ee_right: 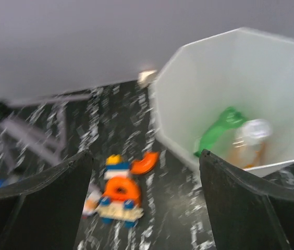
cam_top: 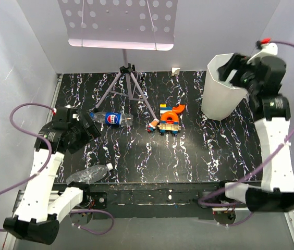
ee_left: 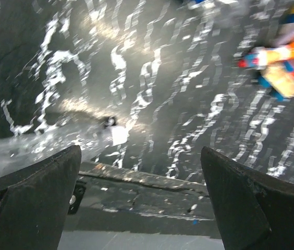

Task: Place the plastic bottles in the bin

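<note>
The white faceted bin (cam_top: 216, 101) stands at the back right. In the right wrist view the bin (ee_right: 230, 67) holds a green bottle (ee_right: 219, 130) and an orange-tinted bottle with a pale cap (ee_right: 248, 141). My right gripper (cam_top: 230, 70) is open and empty, high over the bin's near rim (ee_right: 146, 153). A clear bottle with a blue Pepsi label (cam_top: 113, 119) lies at the left. My left gripper (cam_top: 88, 127) is open and empty just left of it (ee_left: 141, 151). A clear unlabelled bottle (cam_top: 89, 174) lies at the near table edge, and also shows in the left wrist view (ee_left: 43, 143).
Orange, blue and yellow toy blocks (cam_top: 169, 119) sit mid-table, with a small orange-and-white piece (cam_top: 152, 125) beside them. A tripod (cam_top: 129, 83) carrying a perforated plate stands at the back centre. Grey walls close in the table on three sides.
</note>
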Controlling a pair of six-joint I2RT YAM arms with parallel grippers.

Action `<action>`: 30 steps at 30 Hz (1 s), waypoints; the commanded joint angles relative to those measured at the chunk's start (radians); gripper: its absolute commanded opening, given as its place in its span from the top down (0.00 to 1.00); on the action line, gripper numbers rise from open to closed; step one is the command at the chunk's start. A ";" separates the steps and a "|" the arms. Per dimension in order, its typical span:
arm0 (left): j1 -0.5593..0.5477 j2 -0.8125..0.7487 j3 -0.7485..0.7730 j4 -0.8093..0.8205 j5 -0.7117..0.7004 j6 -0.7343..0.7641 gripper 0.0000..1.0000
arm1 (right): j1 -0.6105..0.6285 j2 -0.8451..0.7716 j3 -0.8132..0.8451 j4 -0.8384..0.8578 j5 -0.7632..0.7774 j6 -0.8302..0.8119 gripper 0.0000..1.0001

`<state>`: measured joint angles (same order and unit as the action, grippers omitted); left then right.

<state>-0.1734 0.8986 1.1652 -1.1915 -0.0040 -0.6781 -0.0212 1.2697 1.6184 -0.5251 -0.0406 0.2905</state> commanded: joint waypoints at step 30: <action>-0.001 -0.089 0.260 -0.332 -0.361 -0.270 0.01 | 1.323 0.331 -0.279 0.227 -0.005 -0.111 0.09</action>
<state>-0.1734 0.8619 1.2915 -1.3479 -0.2993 -1.0050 1.2610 1.5131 1.2552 -0.3935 0.1356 0.3435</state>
